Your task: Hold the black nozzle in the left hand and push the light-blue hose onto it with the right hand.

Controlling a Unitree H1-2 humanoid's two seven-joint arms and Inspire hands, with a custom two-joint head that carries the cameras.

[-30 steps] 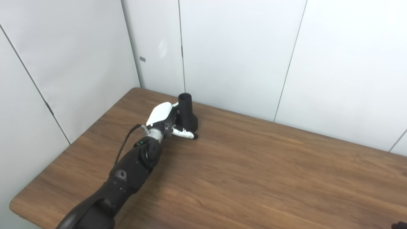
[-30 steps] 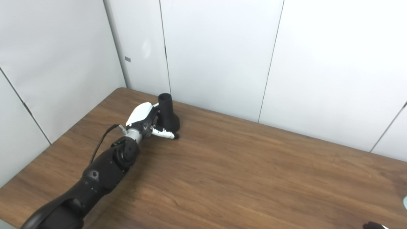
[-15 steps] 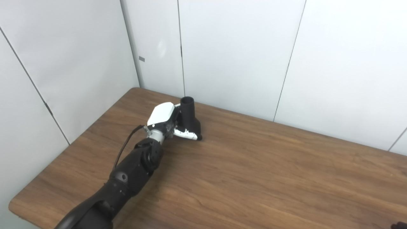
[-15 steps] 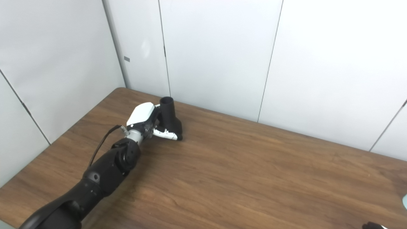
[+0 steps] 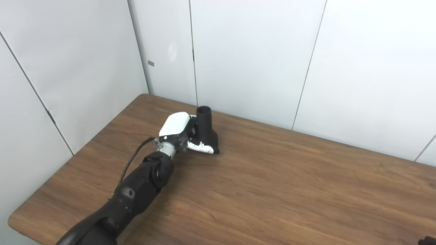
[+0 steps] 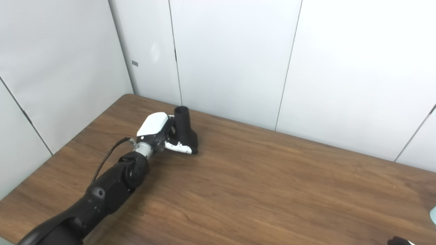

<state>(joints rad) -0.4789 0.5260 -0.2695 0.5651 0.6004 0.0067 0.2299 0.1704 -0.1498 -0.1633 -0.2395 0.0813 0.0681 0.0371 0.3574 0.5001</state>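
The black nozzle (image 5: pixel 206 131) stands upright near the table's far left corner, narrow open end up and wide base at the tabletop. My left hand (image 5: pixel 177 131) is shut on it from the left, its white thumb (image 5: pixel 201 147) wrapped across the front of the base. A sliver of light-blue hose (image 6: pixel 433 215) shows at the right edge of the right eye view. Only a dark tip of my right hand (image 6: pixel 398 241) shows at the bottom right corner, so its fingers are hidden.
The wooden table (image 5: pixel 272 190) is backed by white wall panels (image 5: pixel 252 58) behind and to the left. The table's left edge runs close to my left forearm (image 5: pixel 139 183). A black cable (image 5: pixel 131 163) loops beside the wrist.
My left hand has slid the nozzle a little to the right and toward me along the table. The grip on it is the same. The right hand's tip has stayed put.
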